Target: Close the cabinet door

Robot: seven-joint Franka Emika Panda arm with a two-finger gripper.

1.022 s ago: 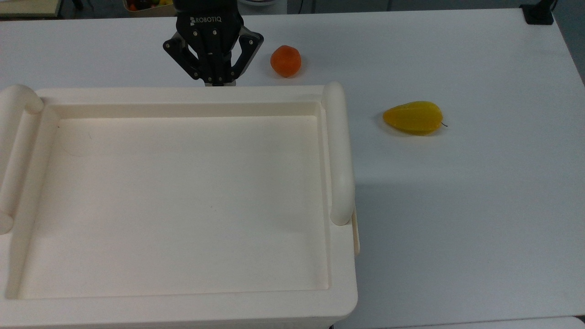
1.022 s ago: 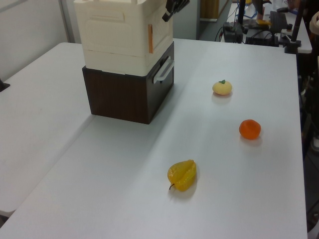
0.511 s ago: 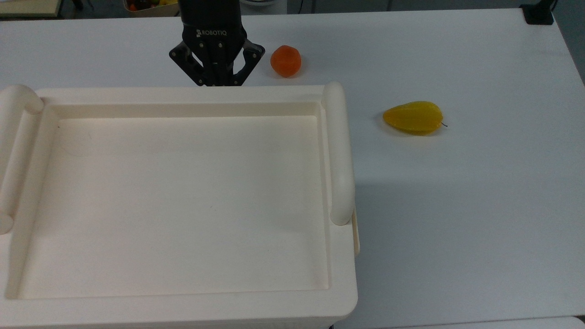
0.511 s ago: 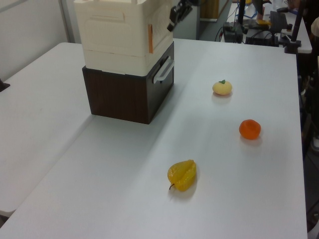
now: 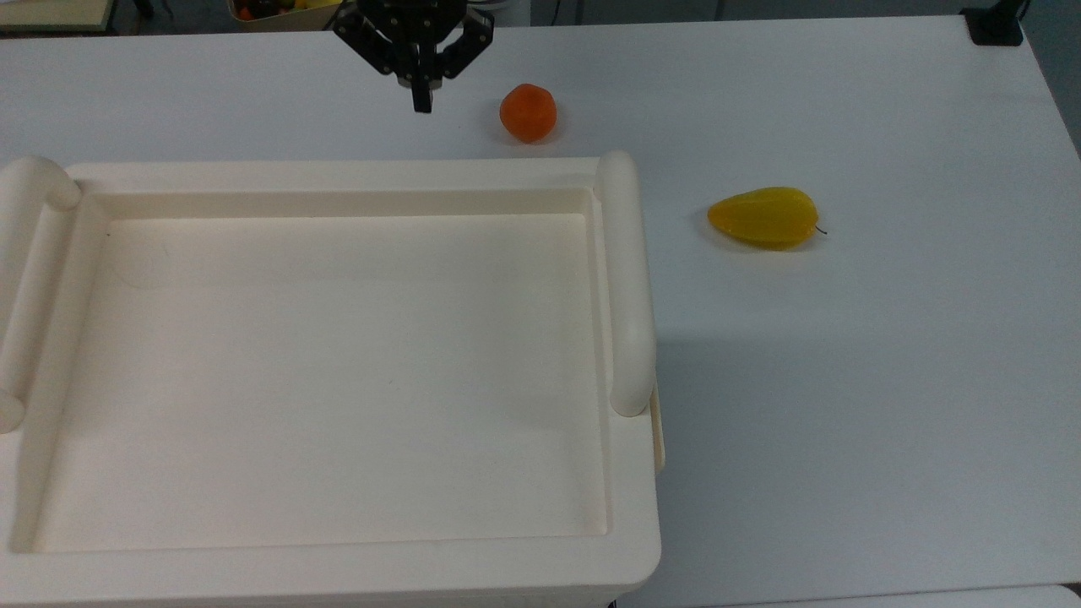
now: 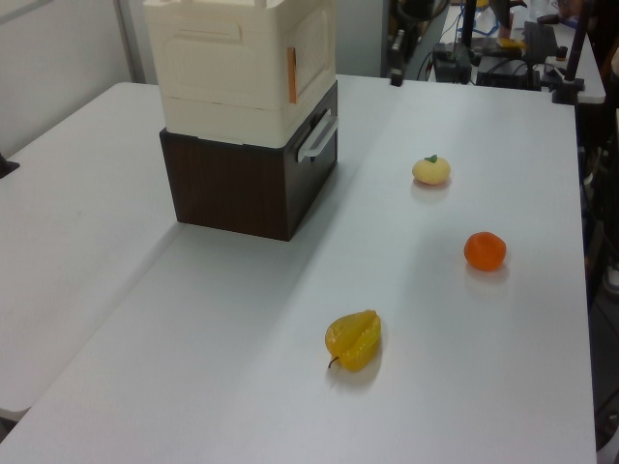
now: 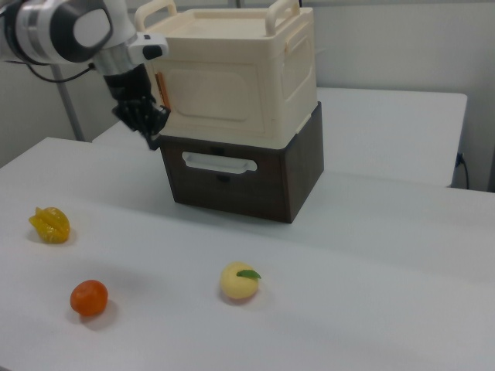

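In the right view, nearest the camera, an orange fruit (image 7: pixel 89 297) sits at the lower left of the frame, a pale peach-like fruit (image 7: pixel 239 281) near bottom centre, and a yellow star fruit (image 7: pixel 49 224) at the left edge, all on the white desk (image 7: pixel 371 255). Behind them the cabinet (image 7: pixel 232 73) stands on a dark brown drawer box (image 7: pixel 240 174) at upper centre. The cabinet door (image 7: pixel 213 91) looks flush with the cream front, so the closing appears done. The tool (image 7: pixel 151 139) hangs just off the cabinet's lower left corner in the right view; in the top view it sits at the top edge (image 5: pixel 421 93) with its fingers drawn narrow, holding nothing. The risk I see: a careless sideways move could catch that corner and shift the stacked cabinet, or a door not truly latched could drift open.
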